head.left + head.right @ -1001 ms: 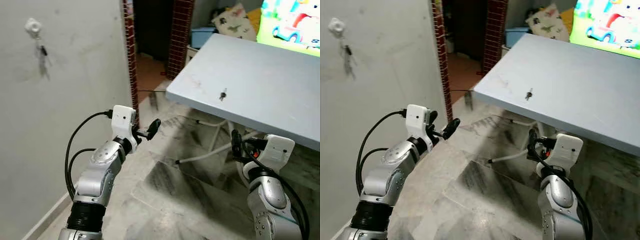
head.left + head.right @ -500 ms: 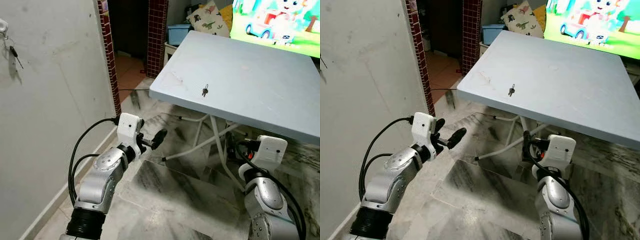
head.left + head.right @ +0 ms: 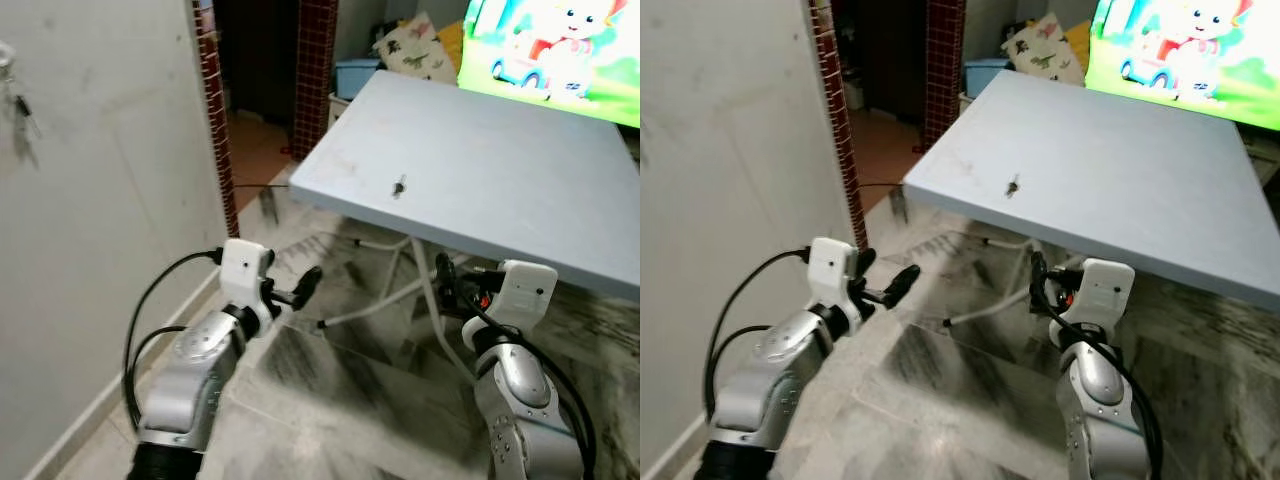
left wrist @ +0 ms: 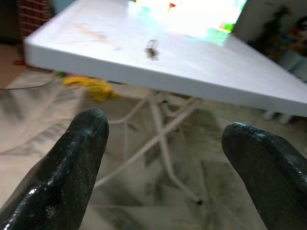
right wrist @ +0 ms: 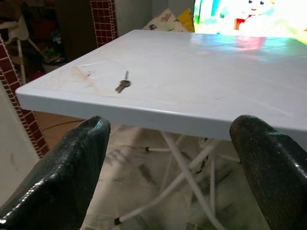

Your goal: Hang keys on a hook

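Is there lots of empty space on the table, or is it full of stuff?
Mostly bare. The light blue table holds just one small key near its front-left corner. Free patches lie between the key and the far edge by the bright screen, and across the whole right side. Nothing on it looks crowded.

- The table (image 3: 520,170) top looks like smooth pale-blue plastic with a soft sheen, faintly scuffed near its corner.
- The key (image 5: 123,85) on it looks like dull metal.
- The floor (image 3: 970,400) is polished, grey-veined marble, glossy.
- The wall (image 3: 100,250) is matt, rough, stained plaster.
- The pillar (image 3: 315,60) is red brick-look tile.
- The fingers (image 5: 67,177) are black, slightly shiny rubbery plastic.
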Controlling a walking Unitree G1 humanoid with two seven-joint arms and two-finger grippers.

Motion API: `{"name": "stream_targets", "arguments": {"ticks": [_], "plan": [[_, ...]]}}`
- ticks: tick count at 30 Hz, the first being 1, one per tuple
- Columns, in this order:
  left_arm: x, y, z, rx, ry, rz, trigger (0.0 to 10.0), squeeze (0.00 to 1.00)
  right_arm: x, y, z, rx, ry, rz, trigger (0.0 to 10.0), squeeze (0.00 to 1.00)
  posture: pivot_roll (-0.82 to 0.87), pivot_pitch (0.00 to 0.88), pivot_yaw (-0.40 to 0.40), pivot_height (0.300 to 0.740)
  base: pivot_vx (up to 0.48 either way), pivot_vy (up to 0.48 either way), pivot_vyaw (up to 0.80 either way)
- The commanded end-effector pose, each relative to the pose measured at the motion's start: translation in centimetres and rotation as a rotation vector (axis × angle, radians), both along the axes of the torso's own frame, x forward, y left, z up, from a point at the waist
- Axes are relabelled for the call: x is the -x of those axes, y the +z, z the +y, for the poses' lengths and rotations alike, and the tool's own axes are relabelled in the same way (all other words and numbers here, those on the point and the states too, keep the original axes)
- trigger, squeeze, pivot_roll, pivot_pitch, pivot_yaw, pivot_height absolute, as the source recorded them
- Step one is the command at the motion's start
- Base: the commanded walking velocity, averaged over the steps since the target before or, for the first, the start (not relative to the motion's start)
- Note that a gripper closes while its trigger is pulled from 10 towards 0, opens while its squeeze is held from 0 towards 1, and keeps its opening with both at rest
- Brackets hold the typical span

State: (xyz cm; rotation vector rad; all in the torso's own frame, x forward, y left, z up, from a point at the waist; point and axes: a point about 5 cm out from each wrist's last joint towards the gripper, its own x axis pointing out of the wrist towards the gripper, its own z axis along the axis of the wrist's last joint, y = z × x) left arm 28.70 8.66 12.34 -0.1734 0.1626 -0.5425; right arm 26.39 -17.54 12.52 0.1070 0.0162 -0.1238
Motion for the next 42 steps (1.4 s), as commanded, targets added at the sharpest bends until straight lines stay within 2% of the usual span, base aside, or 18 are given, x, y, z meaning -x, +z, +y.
{"name": "stream_targets", "arguments": {"ticks": [1,5,10,16,18,21,25,28,35,37,42], "plan": [[-0.4,0.4,0.9,-0.001,0.062,-0.01,10.0,0.0,-0.3,0.3,0.4,-0.008,0.008,-0.012,10.0,0.0,0.06,0.039,-0.074,0.74,0.0,-0.472,0.0],[-0.9,0.7,1.5,0.005,0.126,-0.011,10.0,0.0,-0.6,0.3,0.6,-0.01,0.015,-0.014,10.0,0.0,0.07,0.041,-0.076,0.74,0.0,-0.472,0.0],[-1.3,0.8,2.1,-0.004,0.156,-0.009,10.0,0.0,-0.7,0.3,0.8,-0.011,0.02,-0.016,10.0,0.0,0.07,0.042,-0.074,0.74,0.0,-0.445,0.0],[-1.5,0.6,2.2,-0.06,0.129,-0.009,10.0,0.0,-1.1,1.2,0.4,-0.025,0.024,-0.061,10.0,0.0,0.08,0.035,-0.057,0.74,0.0,-0.154,0.0],[-1.6,0.5,2.4,-0.091,0.094,0.001,10.0,0.0,-1.4,1.0,-0.4,-0.026,-0.009,-0.066,10.0,0.0,0.1,0.022,-0.026,0.74,0.0,0.0,0.0],[-1.7,0.6,2.5,-0.103,0.072,0.004,10.0,0.0,-1.4,0.9,-0.7,-0.031,-0.031,-0.074,10.0,0.0,0.11,0.015,-0.003,0.74,0.0,0.0,0.0],[-1.5,0.0,2.0,-0.129,0.035,0.03,10.0,0.0,-1.1,0.5,-1.1,-0.051,-0.084,-0.077,10.0,0.0,0.1,0.001,0.038,0.74,0.0,0.0,0.0],[-1.4,-0.4,1.2,-0.129,0.011,0.051,10.0,0.0,-0.6,0.5,-1.3,-0.052,-0.097,-0.08,10.0,0.0,0.08,0.0,0.063,0.74,0.0,0.0,0.0],[-1.5,-1.1,-0.8,-0.145,-0.076,0.075,10.0,0.0,0.5,0.2,-2.7,-0.038,-0.143,-0.085,10.0,0.0,0.04,0.0,0.15,0.74,0.0,0.0,0.0],[-2.3,-0.9,-1.4,-0.157,-0.134,0.059,10.0,0.0,0.9,0.1,-3.1,-0.025,-0.204,-0.1,10.0,0.0,0.02,0.0,0.2,0.74,0.0,0.0,0.0],[-3.4,-1.3,-0.8,-0.187,-0.143,0.065,10.0,0.0,1.2,-0.4,-2.5,-0.043,-0.242,-0.098,10.0,0.0,-0.05,0.0,0.256,0.74,0.0,0.0,0.0]]}}
